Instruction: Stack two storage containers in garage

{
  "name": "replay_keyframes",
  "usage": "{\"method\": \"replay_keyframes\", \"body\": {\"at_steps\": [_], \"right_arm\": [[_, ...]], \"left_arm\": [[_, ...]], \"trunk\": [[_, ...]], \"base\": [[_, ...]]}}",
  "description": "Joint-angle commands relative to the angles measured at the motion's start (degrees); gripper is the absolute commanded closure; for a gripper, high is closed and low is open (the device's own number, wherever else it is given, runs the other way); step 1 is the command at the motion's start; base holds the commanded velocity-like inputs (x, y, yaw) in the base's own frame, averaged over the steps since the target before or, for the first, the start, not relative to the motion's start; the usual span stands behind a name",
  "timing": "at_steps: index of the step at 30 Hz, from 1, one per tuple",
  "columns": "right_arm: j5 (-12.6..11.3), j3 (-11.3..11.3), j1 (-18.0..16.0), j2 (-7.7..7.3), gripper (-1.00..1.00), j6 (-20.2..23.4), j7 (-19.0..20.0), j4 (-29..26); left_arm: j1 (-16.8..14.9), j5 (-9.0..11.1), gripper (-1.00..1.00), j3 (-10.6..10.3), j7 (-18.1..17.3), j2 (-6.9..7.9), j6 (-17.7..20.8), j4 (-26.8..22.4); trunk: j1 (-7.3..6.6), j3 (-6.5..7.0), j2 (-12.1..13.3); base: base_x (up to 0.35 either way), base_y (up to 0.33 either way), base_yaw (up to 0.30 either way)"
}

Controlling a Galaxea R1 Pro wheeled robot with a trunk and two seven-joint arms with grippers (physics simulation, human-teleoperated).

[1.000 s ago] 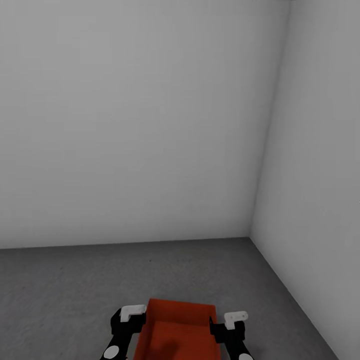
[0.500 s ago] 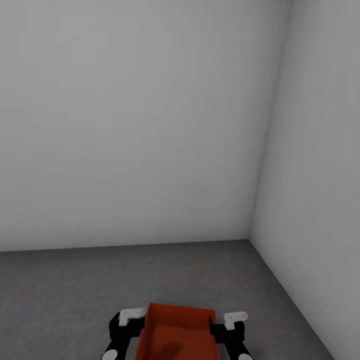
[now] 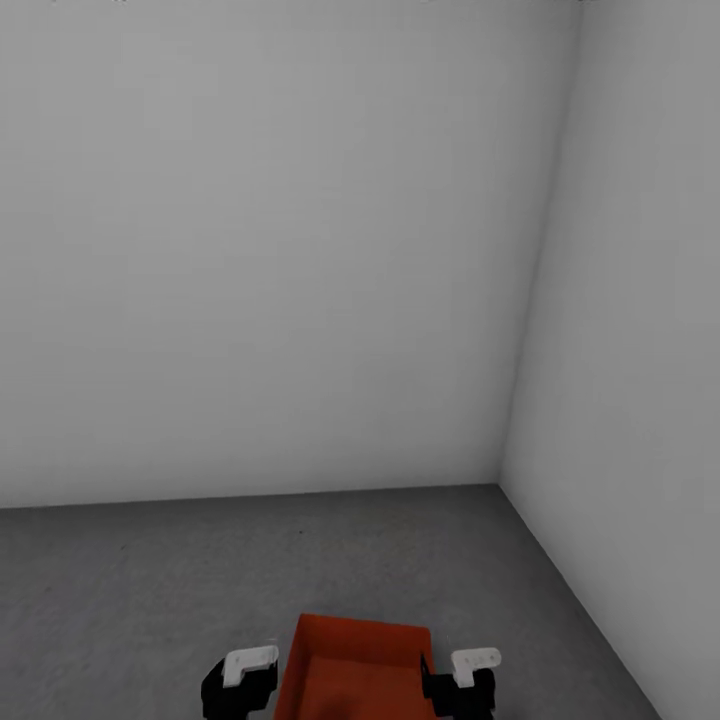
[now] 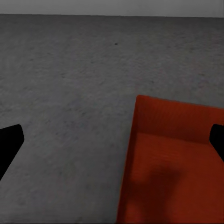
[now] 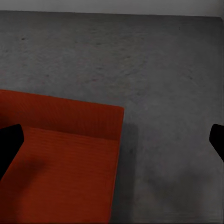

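One orange-red open-top storage container [image 3: 355,668] is at the bottom of the head view, low over the garage's dark grey concrete floor [image 3: 150,570]. I cannot tell whether it touches the floor. My left gripper [image 3: 240,685] is at its left side and my right gripper [image 3: 465,685] at its right side. In the left wrist view the left gripper [image 4: 112,140] is open, its black fingers spread wide on either side of a side wall of the container [image 4: 172,163]. The right gripper [image 5: 112,140] is also open and straddles the opposite wall of the container [image 5: 60,154].
A plain grey-white back wall [image 3: 280,250] and a right wall [image 3: 640,350] meet in a corner ahead at the right. Bare concrete stretches from the container to both walls.
Both grippers and the container sit lower in the head view than before. The left gripper has drawn slightly left, away from the container. The view has tilted up a little.
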Motion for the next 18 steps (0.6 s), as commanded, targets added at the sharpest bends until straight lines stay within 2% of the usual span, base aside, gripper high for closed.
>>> {"method": "replay_keyframes", "body": {"at_steps": [1, 18], "right_arm": [[0.2, 0.5, 0.0, -0.01, -1.0, -0.1, -0.6, 0.1], [0.1, -0.2, 0.4, 0.08, -1.0, 0.0, -1.0, 0.1]], "left_arm": [[0.2, 0.6, -1.0, -0.5, 0.4, 0.03, -0.2, 0.0], [0.9, 1.0, -1.0, -0.4, -0.1, 0.0, -0.2, 0.1]], "trunk": [[-0.23, 0.13, 0.4], [-3.97, 3.18, 7.2]], "base": [[0.0, 0.0, 0.0], [0.0, 0.0, 0.0]]}}
